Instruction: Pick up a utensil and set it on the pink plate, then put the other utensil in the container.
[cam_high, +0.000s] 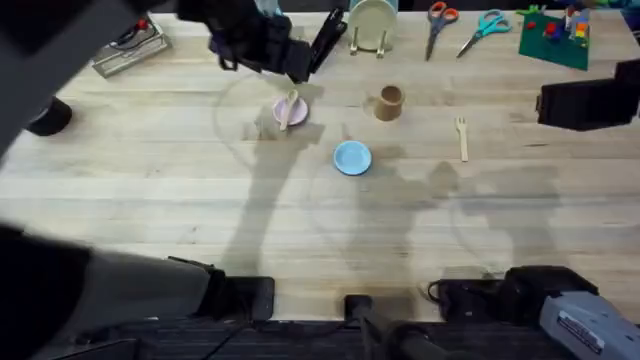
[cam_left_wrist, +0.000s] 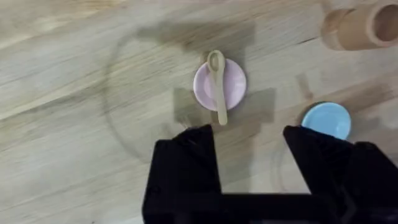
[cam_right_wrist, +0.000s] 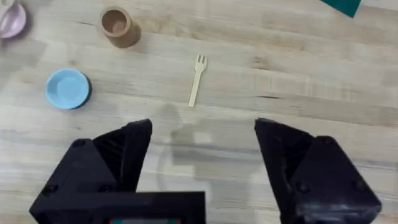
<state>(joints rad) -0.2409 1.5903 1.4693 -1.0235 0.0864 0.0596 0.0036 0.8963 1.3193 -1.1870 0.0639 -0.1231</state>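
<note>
The spoon (cam_left_wrist: 217, 81) lies across the pink plate (cam_left_wrist: 235, 84), bowl at one rim and handle past the other. My left gripper (cam_left_wrist: 249, 134) hovers open a short way off, nothing between its fingers. From overhead, the spoon (cam_high: 289, 106) rests on the pink plate (cam_high: 297, 112), with the left gripper (cam_high: 300, 68) just behind it. The fork (cam_right_wrist: 196, 81) lies flat on the wood beyond my open right gripper (cam_right_wrist: 203, 127). Overhead, the fork (cam_high: 462, 137) is right of the tan container (cam_high: 389, 102), which stands upright. The right gripper (cam_high: 548, 103) hangs at the right edge.
A light-blue plate (cam_high: 352, 157) sits in front of the container. Along the back edge are a cream plate in a rack (cam_high: 372, 25), two pairs of scissors (cam_high: 438, 20), a green board with toy blocks (cam_high: 555, 35) and a metal object (cam_high: 125, 50).
</note>
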